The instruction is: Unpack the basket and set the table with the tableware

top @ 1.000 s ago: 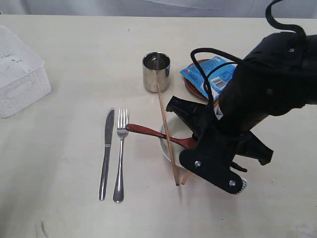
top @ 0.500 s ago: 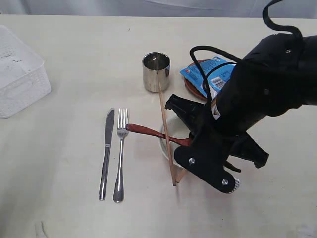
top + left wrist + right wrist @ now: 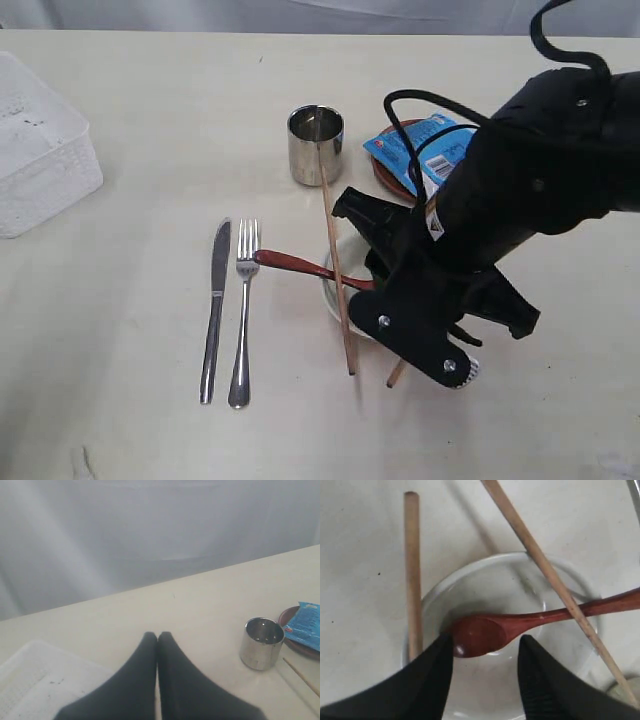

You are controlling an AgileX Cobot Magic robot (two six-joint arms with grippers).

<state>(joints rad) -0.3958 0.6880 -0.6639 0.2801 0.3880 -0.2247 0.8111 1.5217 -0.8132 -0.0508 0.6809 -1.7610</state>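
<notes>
Wooden chopsticks [image 3: 336,270] are lying roughly 12-to-6 across the bowl [image 3: 470,580], just under the right tool [image 3: 486,644], which is hanging released; left tool [image 3: 157,636] is sitting clenched.

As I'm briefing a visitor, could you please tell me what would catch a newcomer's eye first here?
The bulky black right arm dominates, its open end effector over the bowl right of centre. The chopsticks lie splayed across that bowl, one crossing the dark red spoon.
</notes>
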